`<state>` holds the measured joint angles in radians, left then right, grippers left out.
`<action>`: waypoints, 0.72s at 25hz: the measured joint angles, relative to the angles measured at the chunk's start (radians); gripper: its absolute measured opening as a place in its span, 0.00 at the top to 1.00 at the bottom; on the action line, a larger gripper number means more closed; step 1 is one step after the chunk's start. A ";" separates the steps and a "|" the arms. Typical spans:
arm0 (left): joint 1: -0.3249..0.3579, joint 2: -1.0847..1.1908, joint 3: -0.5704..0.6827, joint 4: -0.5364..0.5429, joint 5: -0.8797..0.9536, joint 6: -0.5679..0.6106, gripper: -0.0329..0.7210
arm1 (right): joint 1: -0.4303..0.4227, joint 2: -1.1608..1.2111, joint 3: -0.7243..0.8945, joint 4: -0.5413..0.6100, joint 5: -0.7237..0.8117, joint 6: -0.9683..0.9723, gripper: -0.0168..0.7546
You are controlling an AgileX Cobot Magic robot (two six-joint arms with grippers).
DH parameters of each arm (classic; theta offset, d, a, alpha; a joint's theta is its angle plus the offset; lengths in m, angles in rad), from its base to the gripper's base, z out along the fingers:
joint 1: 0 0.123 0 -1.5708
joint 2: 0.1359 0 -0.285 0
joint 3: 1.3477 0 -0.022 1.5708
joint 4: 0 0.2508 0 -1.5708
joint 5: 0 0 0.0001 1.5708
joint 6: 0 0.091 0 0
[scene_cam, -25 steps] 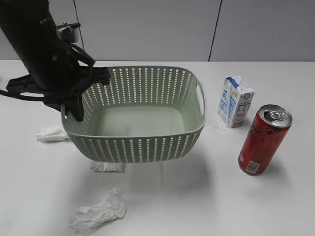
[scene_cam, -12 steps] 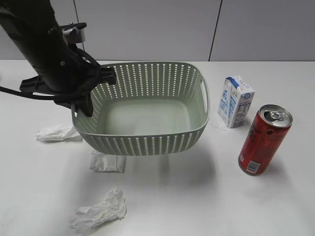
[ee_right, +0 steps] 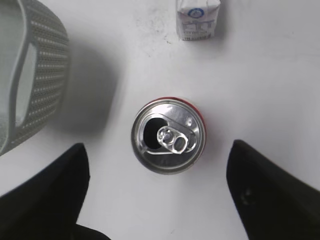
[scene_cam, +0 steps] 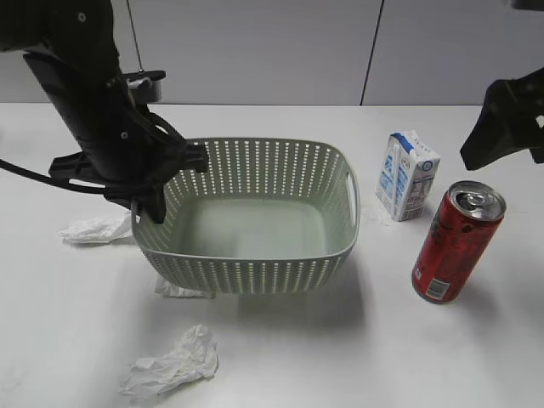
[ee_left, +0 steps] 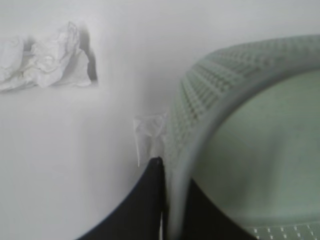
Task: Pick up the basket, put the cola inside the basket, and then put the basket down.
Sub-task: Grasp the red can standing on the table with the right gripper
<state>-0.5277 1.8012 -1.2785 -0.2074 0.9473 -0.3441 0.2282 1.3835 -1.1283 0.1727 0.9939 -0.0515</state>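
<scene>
Nearest, a crumpled tissue (scene_cam: 170,364) lies on the white worktop (scene_cam: 280,357), with a flatter scrap (scene_cam: 178,290) just behind it, partly under the basket (scene_cam: 255,212). The cola (scene_cam: 456,240) stands upright at the right, well apart from the basket, its silver top opened. The basket hangs lifted clear of the worktop, casting a shadow below, its open side up. The left tool (scene_cam: 146,200) is clamped on the basket's left wall, one finger outside and one inside the rim, as the left wrist view shows. Another tissue (scene_cam: 95,228) lies just left of the basket. Behind the can stands a blue-and-white carton (scene_cam: 407,175). The right tool (ee_right: 159,195) hovers directly above the cola, its fingers spread wide to either side of the can and not touching it.
</scene>
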 joint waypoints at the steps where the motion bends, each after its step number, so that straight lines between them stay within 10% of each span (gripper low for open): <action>1: 0.000 0.006 0.000 0.000 -0.001 0.000 0.95 | 0.000 0.022 0.000 -0.012 -0.003 0.005 0.14; 18: -0.003 0.037 0.000 -0.004 -0.060 0.003 0.95 | 0.000 0.198 0.000 -0.022 -0.079 0.057 0.11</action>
<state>-0.5308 1.8383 -1.2785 -0.2115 0.8875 -0.3408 0.2282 1.5819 -1.1287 0.1508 0.9150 0.0055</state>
